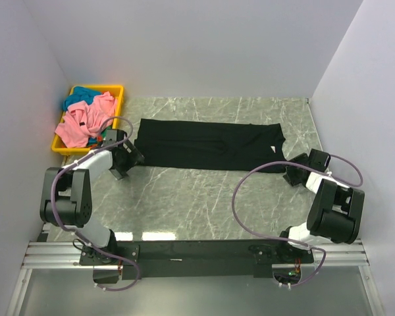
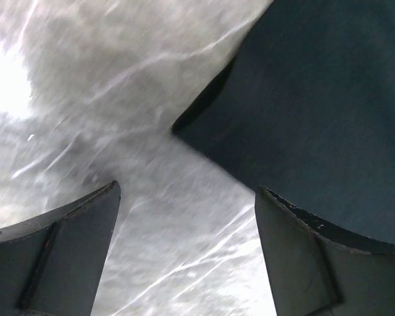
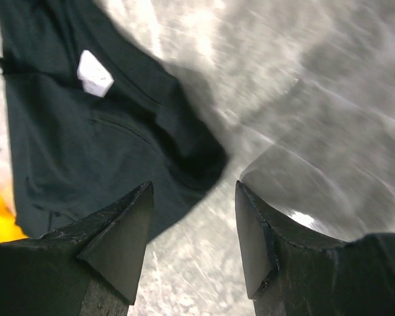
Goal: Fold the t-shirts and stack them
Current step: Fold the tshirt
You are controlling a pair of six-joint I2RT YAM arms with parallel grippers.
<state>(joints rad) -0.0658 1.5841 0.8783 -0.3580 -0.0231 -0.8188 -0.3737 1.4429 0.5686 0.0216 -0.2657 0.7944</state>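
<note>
Black t-shirt [image 1: 207, 146] is lying flat on the marble table [image 1: 204, 197] as a long narrow band, its long axis running left to right. Everything else is sitting relative to it.

- Left gripper [image 1: 126, 158] is hovering just off its near-left corner, jaws spread, gripping nothing. The corner is showing just ahead of the fingertips in the wrist view.
- Right gripper [image 1: 291, 170] is hovering just off its near-right corner, at the end with the white tag [image 3: 94, 74], jaws also spread and empty.
- Each arm is nearer its own end, so a two-handed pinch across the short ends looks likely.
- Pink t-shirt [image 1: 85, 122] and teal t-shirt [image 1: 79, 95] are waiting in the yellow bin [image 1: 118, 92], beyond its left end.
</note>
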